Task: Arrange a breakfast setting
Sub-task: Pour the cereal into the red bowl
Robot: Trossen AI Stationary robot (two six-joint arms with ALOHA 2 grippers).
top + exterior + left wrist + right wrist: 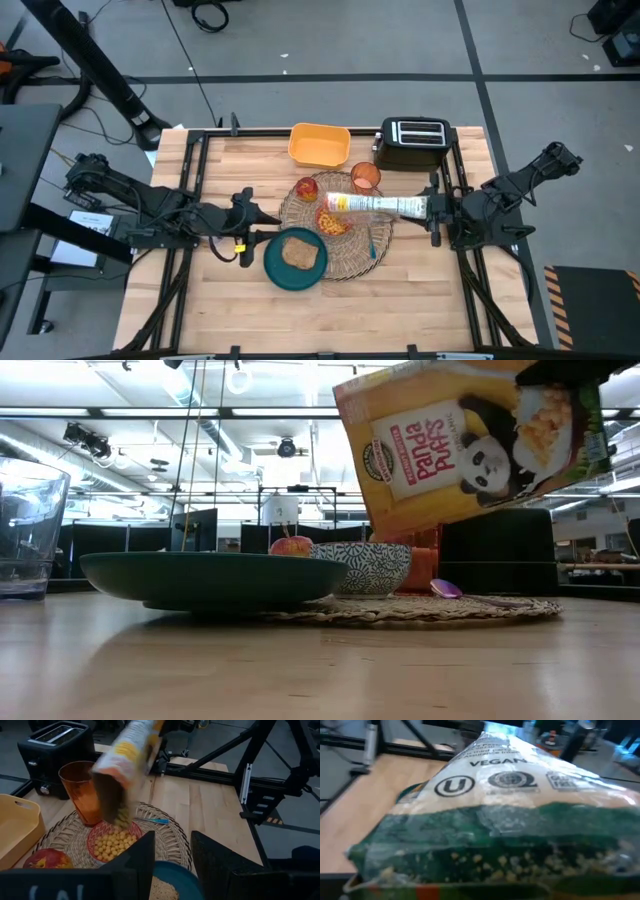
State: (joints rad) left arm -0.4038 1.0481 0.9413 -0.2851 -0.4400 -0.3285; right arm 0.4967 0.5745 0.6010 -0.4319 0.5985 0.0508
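Overhead, the table (250, 310) is carrying everything, with the mat (352, 262) lying near its middle, toward the far edge. The toaster (411, 143) is sitting at the far right corner and the yellow tray (319, 145) just left of it on the far edge. The cereal box (470, 440) is hanging tilted over the mat, mouth down above the bowl (113, 841); its front is reading "Panda Puffs" with a panda picture, and its side is showing "VEGAN" and a circled "U". The right gripper (432, 207) is closed on the box's upper end, over the mat's right rim. The plate (295, 262), overlapping the mat's near left rim, is holding the toast (300, 252). The left gripper (243, 212) is hovering high just left of the plate, fingers (137, 862) parted and holding nothing. The cup (78, 790) is standing at the mat's far rim, before the toaster. The bowl is sitting mid-mat, filling with round puffs. The fruit (306, 187) is resting on the mat's far left rim. The spoon (155, 820) is lying right of the bowl.
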